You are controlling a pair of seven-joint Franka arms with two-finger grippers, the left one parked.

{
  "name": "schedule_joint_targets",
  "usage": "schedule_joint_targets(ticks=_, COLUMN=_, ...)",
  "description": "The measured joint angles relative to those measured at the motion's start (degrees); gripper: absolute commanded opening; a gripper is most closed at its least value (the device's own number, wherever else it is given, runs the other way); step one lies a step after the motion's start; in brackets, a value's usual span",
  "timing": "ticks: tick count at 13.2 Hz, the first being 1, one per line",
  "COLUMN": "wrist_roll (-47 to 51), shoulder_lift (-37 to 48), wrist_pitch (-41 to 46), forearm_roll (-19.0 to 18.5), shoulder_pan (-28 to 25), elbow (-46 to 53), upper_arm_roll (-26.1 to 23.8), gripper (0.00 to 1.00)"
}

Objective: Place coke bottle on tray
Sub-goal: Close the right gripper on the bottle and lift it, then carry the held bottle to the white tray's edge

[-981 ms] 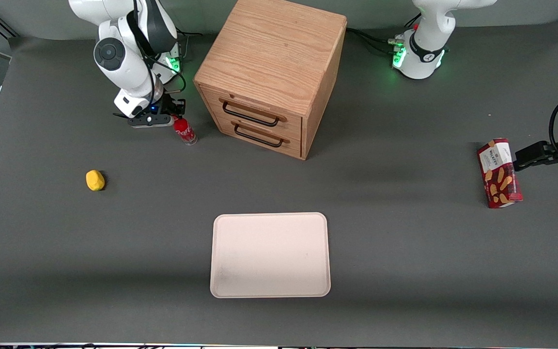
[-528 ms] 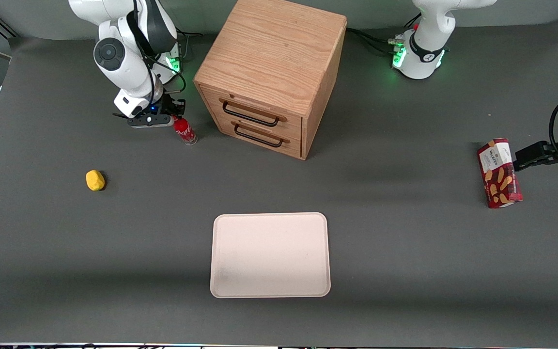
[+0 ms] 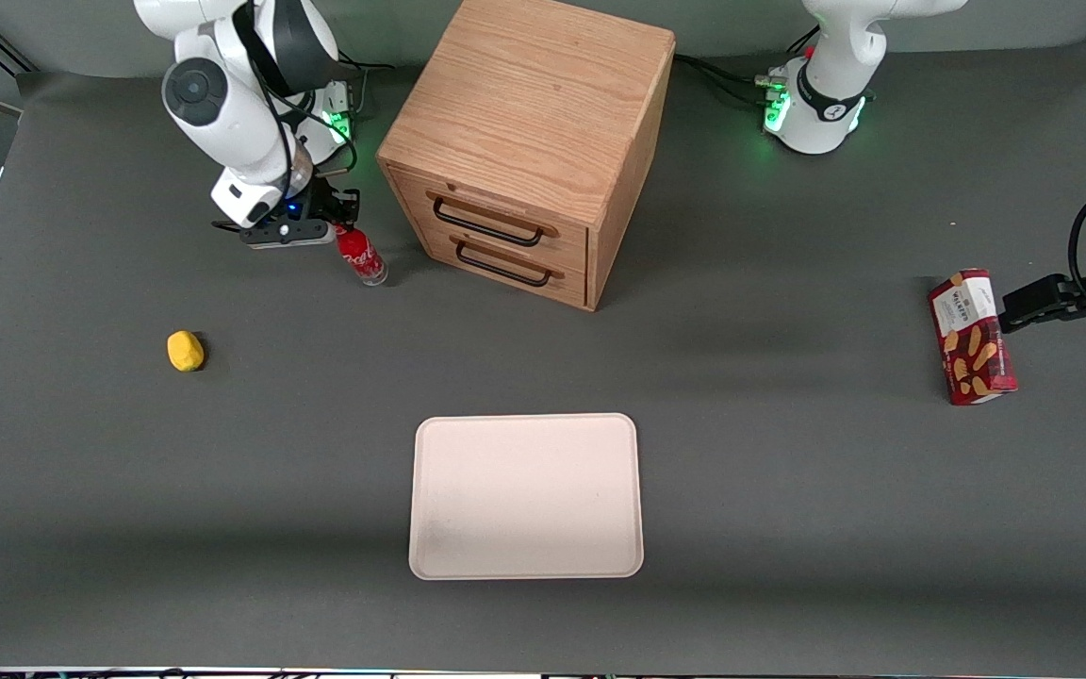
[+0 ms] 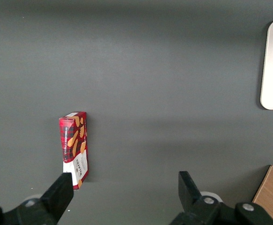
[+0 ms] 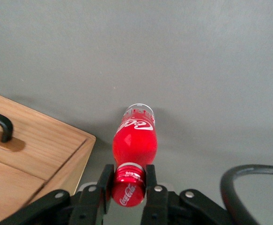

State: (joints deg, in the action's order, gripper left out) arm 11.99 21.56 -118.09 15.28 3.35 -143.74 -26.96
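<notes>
The gripper (image 5: 128, 180) has its fingers (image 5: 105, 176) closed on the red cap of the coke bottle (image 3: 360, 255), which since a second ago has risen slightly with the arm and now hangs tilted just above the surface (image 3: 788, 490). Beside it stands the wooden drawer cabinet (image 3: 529, 141). Open surface separates the bottle from the cream-white tray (image 3: 526, 496), nearer the front camera, with a yellow lump (image 3: 185, 350) off to the working arm's end and the red biscuit box (image 3: 971, 337) toward the parked arm's end.

gripper (image 3: 343, 226): clamped on the cap of the coke bottle (image 3: 361, 256), beside the drawer cabinet (image 3: 524, 141)
tray (image 3: 526, 564): on the bench (image 3: 788, 490), well apart
</notes>
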Motion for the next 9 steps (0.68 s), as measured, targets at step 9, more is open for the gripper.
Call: schedule_joint_targets(ticks=9, wrist_roll=0.48, shoulder_lift=-22.49, wrist_pitch=17.54, forearm_roll=-11.03, shoulder_pan=1.76, elbow=39.02, upper_arm_roll=6.59, gripper=0.0)
